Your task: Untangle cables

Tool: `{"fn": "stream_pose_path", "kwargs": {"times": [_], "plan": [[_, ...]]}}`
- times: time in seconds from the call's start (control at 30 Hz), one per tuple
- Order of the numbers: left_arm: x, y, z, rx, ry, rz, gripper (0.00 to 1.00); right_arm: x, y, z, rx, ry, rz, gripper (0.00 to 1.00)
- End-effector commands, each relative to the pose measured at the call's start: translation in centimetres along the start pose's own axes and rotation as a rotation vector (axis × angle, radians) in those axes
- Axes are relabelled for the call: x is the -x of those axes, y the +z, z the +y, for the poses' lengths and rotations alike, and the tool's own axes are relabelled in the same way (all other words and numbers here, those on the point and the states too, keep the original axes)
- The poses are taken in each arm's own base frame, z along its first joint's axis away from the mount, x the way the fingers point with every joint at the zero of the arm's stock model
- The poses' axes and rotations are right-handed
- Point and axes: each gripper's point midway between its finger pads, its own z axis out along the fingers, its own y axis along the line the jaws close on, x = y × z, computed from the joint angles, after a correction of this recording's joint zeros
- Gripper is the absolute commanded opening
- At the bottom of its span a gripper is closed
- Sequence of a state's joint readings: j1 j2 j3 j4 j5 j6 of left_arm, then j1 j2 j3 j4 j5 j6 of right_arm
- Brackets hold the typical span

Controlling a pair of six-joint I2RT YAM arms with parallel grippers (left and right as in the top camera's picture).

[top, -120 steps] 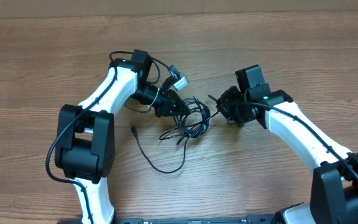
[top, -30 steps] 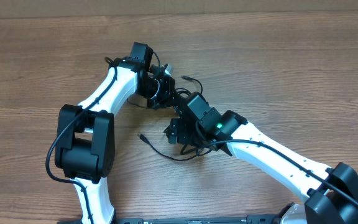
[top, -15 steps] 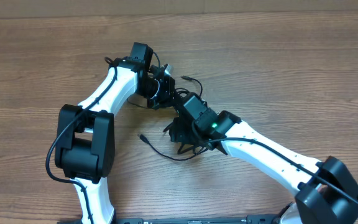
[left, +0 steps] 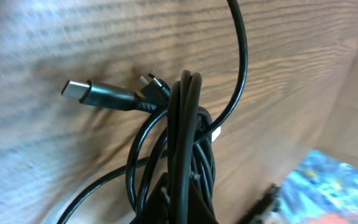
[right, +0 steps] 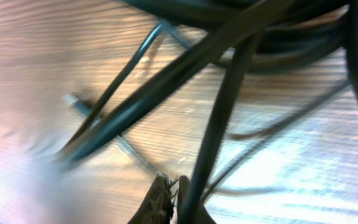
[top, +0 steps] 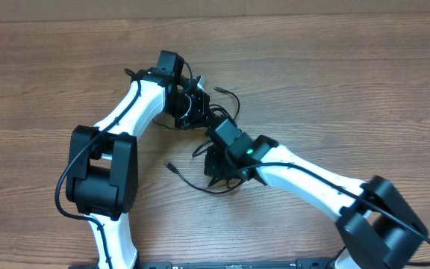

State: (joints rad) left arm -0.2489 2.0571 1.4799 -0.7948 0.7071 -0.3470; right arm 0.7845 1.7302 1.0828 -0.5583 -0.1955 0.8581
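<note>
You have a brown wood-grain table (top: 349, 75) filling the overhead view, with a paler strip (top: 312, 4) beyond its far edge; the cables (top: 200, 184) sit near the table's middle, well in from every edge, with a loose loop and a small plug (top: 169, 166) trailing toward the near-left corner; your right arm (top: 304, 179) covers much of the tangle from above; the left gripper (left: 179, 202) is clamped on a bunched handful of strands, a silver-tipped plug (left: 76, 89) jutting out beside them; the right gripper (right: 174, 202) is pinched tight on a single blurred strand.
</note>
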Motion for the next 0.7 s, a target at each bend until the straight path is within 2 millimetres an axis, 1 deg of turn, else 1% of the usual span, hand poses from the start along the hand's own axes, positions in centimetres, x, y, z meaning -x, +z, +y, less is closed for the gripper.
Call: {"fn": "stream_pose_path", "kwargs": {"times": [0.0,0.07,0.13,0.2,0.27,0.33,0.43,0.5,0.57,0.67], "plan": [[1.1,-1.3,-0.7,0.031,0.186,-0.056,0.04,0.3,-6.4,5.8,0.298,-0.13,0.045,0.04],[1.1,-1.3,-0.7,0.033,0.214,-0.056,0.04,0.6,-8.9,6.8,0.39,-0.145,0.051,0.04],[1.1,-1.3,-0.7,0.033,0.228,-0.055,0.04,1.0,-11.2,7.4,0.471,-0.144,0.054,0.04],[1.1,-1.3,-0.7,0.033,0.228,-0.056,0.04,1.6,-13.5,7.5,0.541,-0.137,0.053,0.04],[1.1,-1.3,-0.7,0.033,0.228,-0.055,0.04,2.1,-15.3,7.3,0.597,-0.128,0.054,0.04],[1.1,-1.3,-0.7,0.033,0.228,-0.055,0.04,2.7,-16.4,6.9,0.629,-0.113,0.052,0.04],[1.1,-1.3,-0.7,0.033,0.236,-0.055,0.04,3.4,-16.3,5.6,0.603,-0.066,0.049,0.04],[1.0,-1.3,-0.7,0.033,0.244,-0.055,0.04,3.6,-15.8,4.6,0.556,-0.03,0.048,0.05],[1.0,-1.3,-0.7,0.033,0.251,-0.055,0.04,3.7,-15.1,3.5,0.496,0.002,0.037,0.08],[1.0,-1.3,-0.7,0.033,0.251,-0.055,0.04,3.8,-14.2,1.5,0.385,0.051,0.014,0.11]]}}
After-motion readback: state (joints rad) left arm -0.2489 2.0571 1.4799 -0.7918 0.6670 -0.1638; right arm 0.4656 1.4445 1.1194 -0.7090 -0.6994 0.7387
